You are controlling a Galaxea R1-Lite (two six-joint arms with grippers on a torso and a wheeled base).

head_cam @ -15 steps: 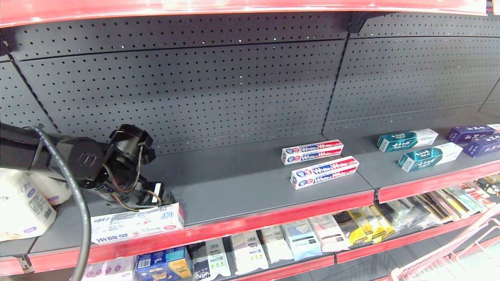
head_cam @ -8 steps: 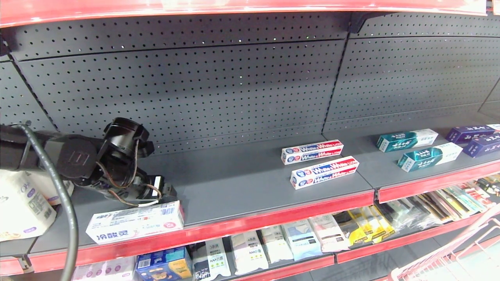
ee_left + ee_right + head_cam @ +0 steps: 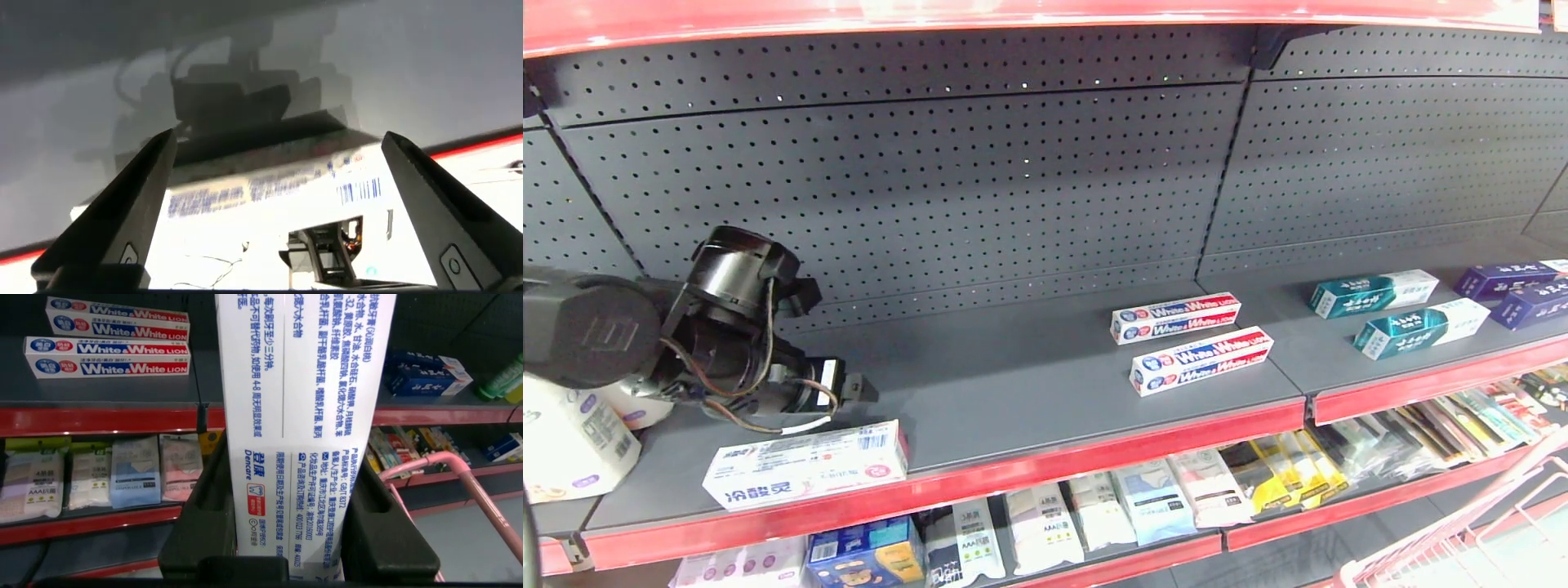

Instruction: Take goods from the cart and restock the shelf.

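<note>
Right wrist view: the right end effector (image 3: 294, 469) is clamped on a white toothpaste box (image 3: 306, 392) held upright, with the pink cart (image 3: 482, 486) just beside and below it. On the shelf (image 3: 1013, 384), a second white box (image 3: 805, 465) lies flat along the front edge, just in front of the left end effector (image 3: 849, 390). Its fingers (image 3: 122, 220) are spread wide and clear of the box. A second ago that end effector sat right over the box; it has since drawn back, up and to the left. Red-and-blue toothpaste boxes (image 3: 1201, 359) lie well off to its right.
</note>
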